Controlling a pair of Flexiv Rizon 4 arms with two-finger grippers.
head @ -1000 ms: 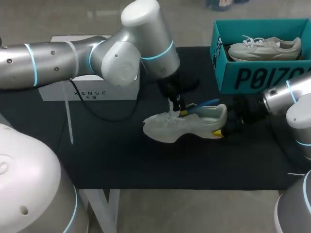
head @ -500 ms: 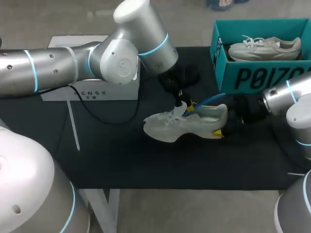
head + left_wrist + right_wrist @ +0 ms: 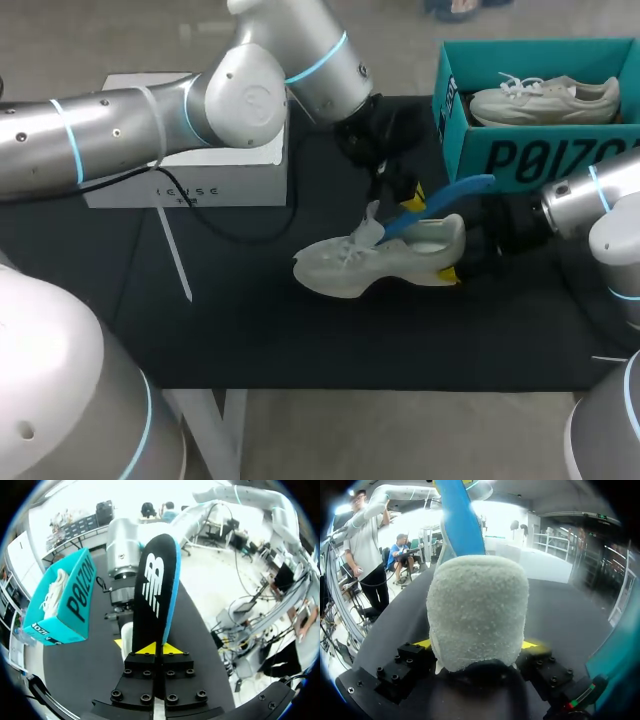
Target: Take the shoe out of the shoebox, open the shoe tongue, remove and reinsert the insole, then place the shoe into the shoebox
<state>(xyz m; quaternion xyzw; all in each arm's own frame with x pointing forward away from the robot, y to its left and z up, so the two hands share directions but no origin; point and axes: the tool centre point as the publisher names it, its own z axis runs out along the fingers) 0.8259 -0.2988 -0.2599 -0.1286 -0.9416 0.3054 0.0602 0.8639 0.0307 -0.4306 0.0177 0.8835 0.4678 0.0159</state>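
Observation:
A pale grey shoe (image 3: 375, 260) lies on the black table, toe pointing left. My right gripper (image 3: 462, 268) holds its heel (image 3: 477, 605), with a yellow tip pressed to each side. My left gripper (image 3: 402, 193) hovers above the shoe's opening, shut on the edge of the blue insole (image 3: 445, 198). The insole slants up out of the shoe toward the box. In the left wrist view the insole (image 3: 156, 580) shows its black top side with a blue edge, pinched in the gripper (image 3: 156, 649). From the right wrist the insole (image 3: 462, 520) rises behind the heel, which fills the gripper (image 3: 476, 645).
The teal shoebox (image 3: 470, 150) stands at the back right with a second pale shoe (image 3: 545, 100) inside. A white box (image 3: 190, 175) sits at the back left under my left arm. A dark cable (image 3: 215, 235) trails over the table left of the shoe.
My left gripper has risen and moved right, toward the shoebox, drawing the blue insole most of the way out of the shoe. The shoe and my right gripper have stayed put.

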